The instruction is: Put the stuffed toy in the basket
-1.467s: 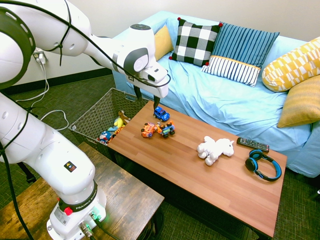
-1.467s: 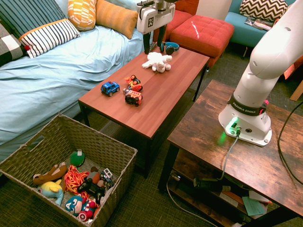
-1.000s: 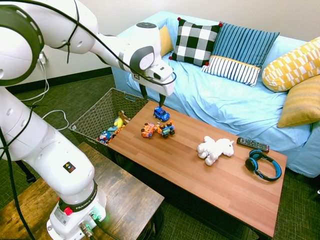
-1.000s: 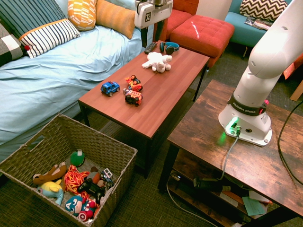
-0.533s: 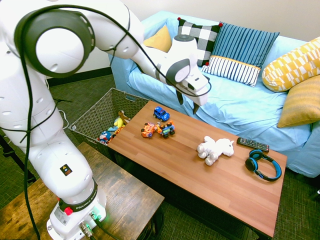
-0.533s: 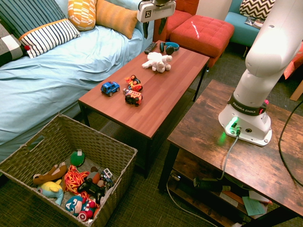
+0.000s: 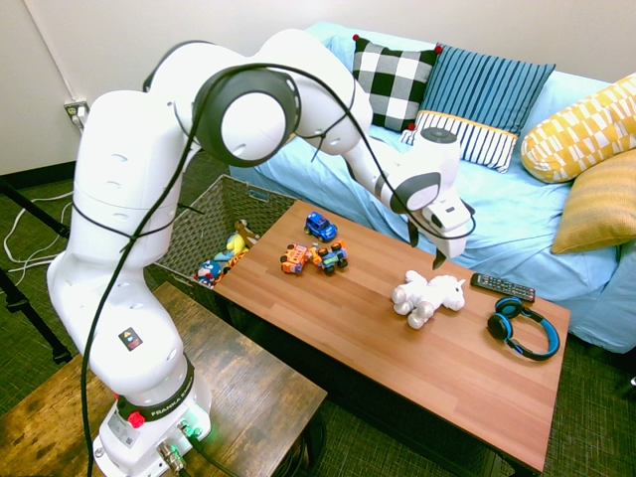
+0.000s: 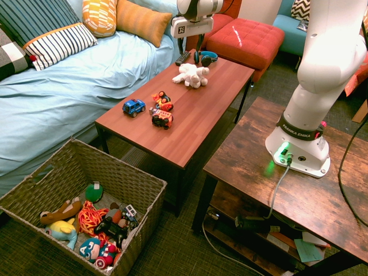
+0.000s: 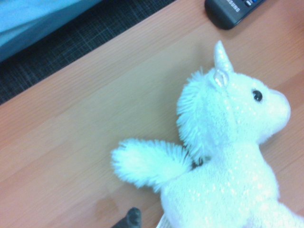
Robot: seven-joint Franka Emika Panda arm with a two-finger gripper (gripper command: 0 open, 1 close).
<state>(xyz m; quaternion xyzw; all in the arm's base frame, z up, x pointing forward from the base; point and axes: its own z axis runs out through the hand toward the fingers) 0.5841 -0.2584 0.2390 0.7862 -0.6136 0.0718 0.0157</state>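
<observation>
- Step in hand, as I judge it: the approach before the grasp, with the black-fingered gripper (image 7: 426,251) near the toy, over its 12 o'clock side as the first exterior view shows it
- The two fingers are spread well apart, with nothing between them
- The white plush unicorn (image 7: 425,299), stubby-legged and fluffy-tailed, lies on the brown wood-topped coffee table (image 7: 388,373), so it has yet to be lifted
- From the toy in that same view, the black remote control (image 7: 503,287) is at 3 o'clock, the blue-and-black headphones (image 7: 545,347) near 4, and the small blue and orange toy cars (image 7: 320,227) around 10 (none of them wanted here)
- The large grey-brown woven basket (image 8: 125,172) sits beyond the cars, between 9 and 10 o'clock from the toy, other playthings inside
- Next move, I think: centre over the plush body, lower with fingers astride it, then close; the soft body should squash, while a pinch on mane or tail alone could slip
- After that, lift clear of the cars before carrying it to the basket
</observation>
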